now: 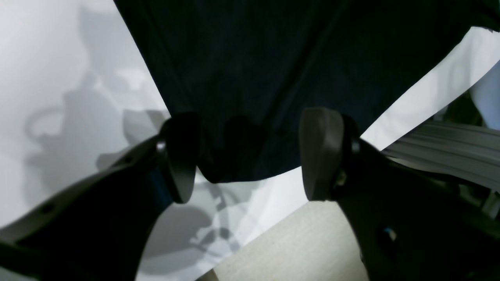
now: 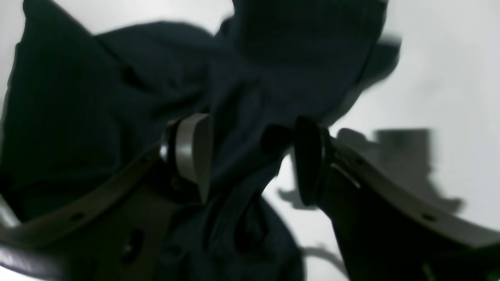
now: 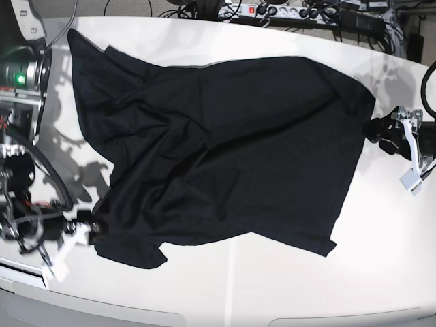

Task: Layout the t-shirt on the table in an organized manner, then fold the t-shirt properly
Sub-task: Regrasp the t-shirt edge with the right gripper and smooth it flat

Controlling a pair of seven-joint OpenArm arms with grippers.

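I find both grippers, left [image 1: 250,156] and right [image 2: 250,160], released; t-shirt [image 3: 225,157] limp, best pinched at lower-left sleeve hem

Both arms are mostly black, with white plates near the wrists. The left gripper [image 1: 250,156] has curved dark fingers [image 1: 324,154] with rounded grey pads and small screw holes. The right gripper [image 2: 250,160] looks the same — grey pad, dark shells, black cables behind.
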